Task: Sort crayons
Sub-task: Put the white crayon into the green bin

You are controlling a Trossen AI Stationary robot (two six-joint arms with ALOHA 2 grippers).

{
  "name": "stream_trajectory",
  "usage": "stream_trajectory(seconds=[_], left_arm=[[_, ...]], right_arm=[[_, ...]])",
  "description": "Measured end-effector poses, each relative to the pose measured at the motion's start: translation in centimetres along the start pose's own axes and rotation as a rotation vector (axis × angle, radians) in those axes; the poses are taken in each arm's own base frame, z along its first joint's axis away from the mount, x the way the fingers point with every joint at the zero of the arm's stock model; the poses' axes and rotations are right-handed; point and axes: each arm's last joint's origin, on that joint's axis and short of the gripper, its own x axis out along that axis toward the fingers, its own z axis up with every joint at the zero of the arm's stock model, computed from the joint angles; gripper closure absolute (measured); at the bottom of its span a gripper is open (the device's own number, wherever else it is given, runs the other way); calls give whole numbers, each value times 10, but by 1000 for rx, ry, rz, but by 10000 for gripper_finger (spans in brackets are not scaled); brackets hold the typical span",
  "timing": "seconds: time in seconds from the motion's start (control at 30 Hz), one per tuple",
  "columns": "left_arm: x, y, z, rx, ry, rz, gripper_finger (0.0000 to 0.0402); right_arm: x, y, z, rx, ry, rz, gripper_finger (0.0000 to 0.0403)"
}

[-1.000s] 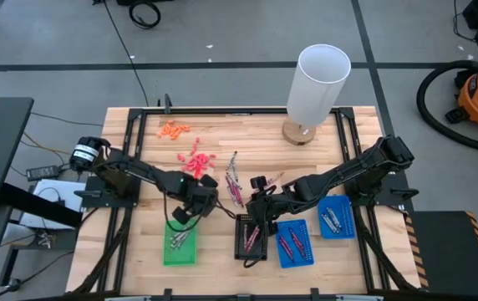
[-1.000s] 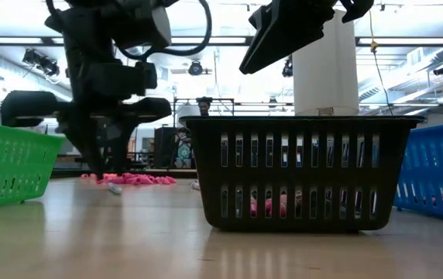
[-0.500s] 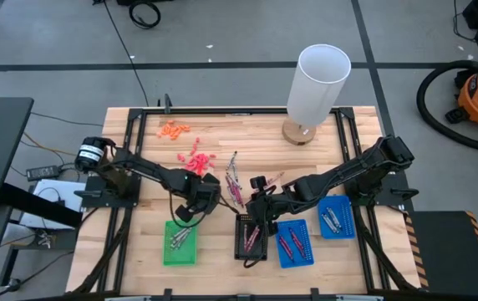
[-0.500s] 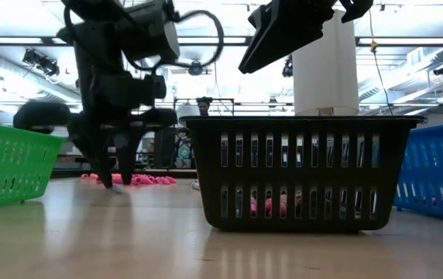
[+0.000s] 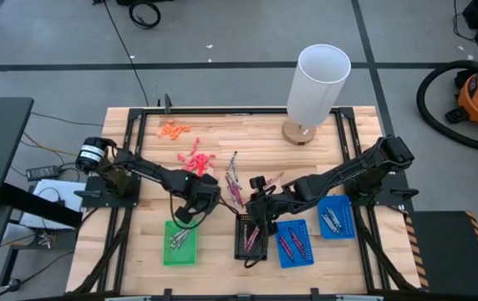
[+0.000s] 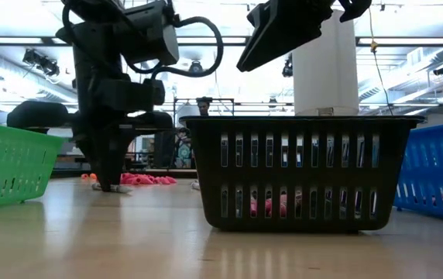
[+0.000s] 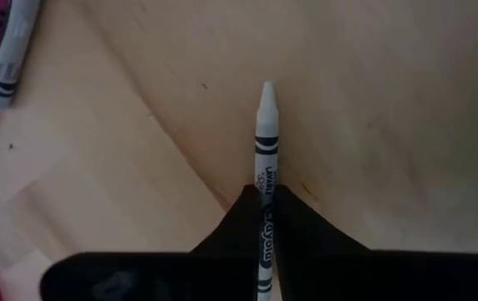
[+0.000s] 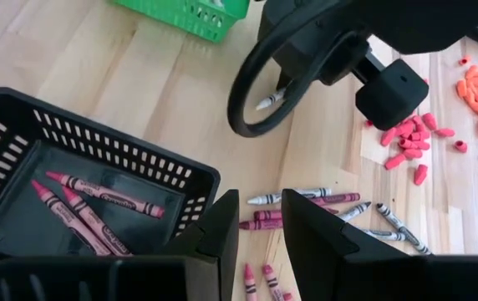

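The left gripper (image 7: 264, 219) is clenched on a white crayon (image 7: 265, 146) down at the tabletop, just beyond the green tray (image 5: 180, 243). The right gripper (image 8: 260, 221) hovers parted over the black basket (image 8: 22, 117), empty.

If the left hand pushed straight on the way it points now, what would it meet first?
Probably the table. The left hand, shut on a white crayon, points down at bare wood, apparently touching it already.
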Motion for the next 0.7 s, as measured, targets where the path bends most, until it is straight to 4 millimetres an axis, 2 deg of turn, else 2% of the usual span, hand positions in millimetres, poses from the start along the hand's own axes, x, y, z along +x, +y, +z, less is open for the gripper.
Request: stream_trajectory(seconds=[0.27, 0.37, 0.47, 0.7], left_arm=[[-11, -9, 9, -5, 100, 103, 389], [-25, -13, 23, -3, 95, 170, 389], [-36, -23, 27, 0, 158, 199, 389], [-72, -42, 52, -67, 114, 260, 389]], right_arm=[[0, 0, 1, -39, -10, -1, 302], [0, -1, 2, -64, -18, -4, 302], [1, -3, 2, -98, -19, -9, 302], [3, -11, 3, -187, -32, -29, 302]])
